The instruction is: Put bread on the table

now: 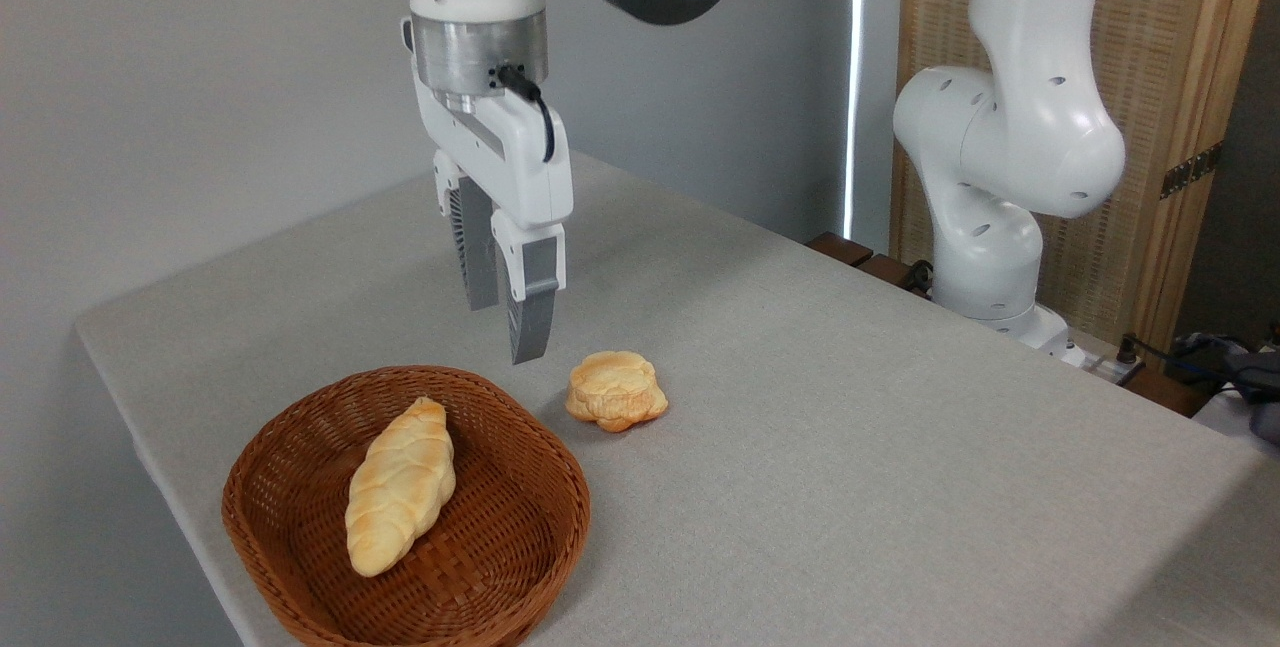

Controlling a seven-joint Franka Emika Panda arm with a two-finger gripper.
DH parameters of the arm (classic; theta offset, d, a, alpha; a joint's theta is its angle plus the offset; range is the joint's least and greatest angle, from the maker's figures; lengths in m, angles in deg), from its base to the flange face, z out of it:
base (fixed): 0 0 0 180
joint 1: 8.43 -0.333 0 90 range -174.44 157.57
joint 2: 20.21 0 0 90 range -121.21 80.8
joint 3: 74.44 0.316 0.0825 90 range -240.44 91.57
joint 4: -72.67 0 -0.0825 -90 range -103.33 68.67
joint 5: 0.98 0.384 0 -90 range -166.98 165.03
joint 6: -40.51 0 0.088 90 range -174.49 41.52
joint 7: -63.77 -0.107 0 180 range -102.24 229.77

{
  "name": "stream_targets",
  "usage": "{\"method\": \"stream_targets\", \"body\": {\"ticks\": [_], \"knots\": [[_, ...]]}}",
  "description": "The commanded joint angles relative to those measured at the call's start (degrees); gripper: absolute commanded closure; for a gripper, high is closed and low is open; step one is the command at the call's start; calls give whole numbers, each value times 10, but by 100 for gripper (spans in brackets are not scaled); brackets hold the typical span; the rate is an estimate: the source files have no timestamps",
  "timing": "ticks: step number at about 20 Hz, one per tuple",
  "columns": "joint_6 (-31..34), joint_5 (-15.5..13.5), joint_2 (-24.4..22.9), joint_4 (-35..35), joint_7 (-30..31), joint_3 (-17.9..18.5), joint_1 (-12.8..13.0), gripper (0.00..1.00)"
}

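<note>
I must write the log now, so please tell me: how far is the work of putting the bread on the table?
It looks done. The bread lies on the table, just outside the wicker basket. The pincer hangs above the basket's far rim, holding nothing, its fingers wide apart. The braided loaf lies in the basket. Nothing seems left except perhaps drawing the arm back.

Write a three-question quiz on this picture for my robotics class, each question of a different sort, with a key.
1. True or false: the bun lies inside the basket.
2. What lies in the basket? A) braided loaf B) cup C) nothing
3. Fill in: the gripper hangs empty above the ____, its fingers wide apart.

Key: 1 false, it sits on the table beside the basket; 2 A; 3 table.
</note>
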Motion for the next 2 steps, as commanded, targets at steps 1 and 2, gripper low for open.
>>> {"method": "stream_targets", "body": {"ticks": [1, 2], "knots": [[-2, -5, 25, 32, 7, 16, 3, 0], [-2, -5, 25, 32, 5, 17, 3, 0]]}}
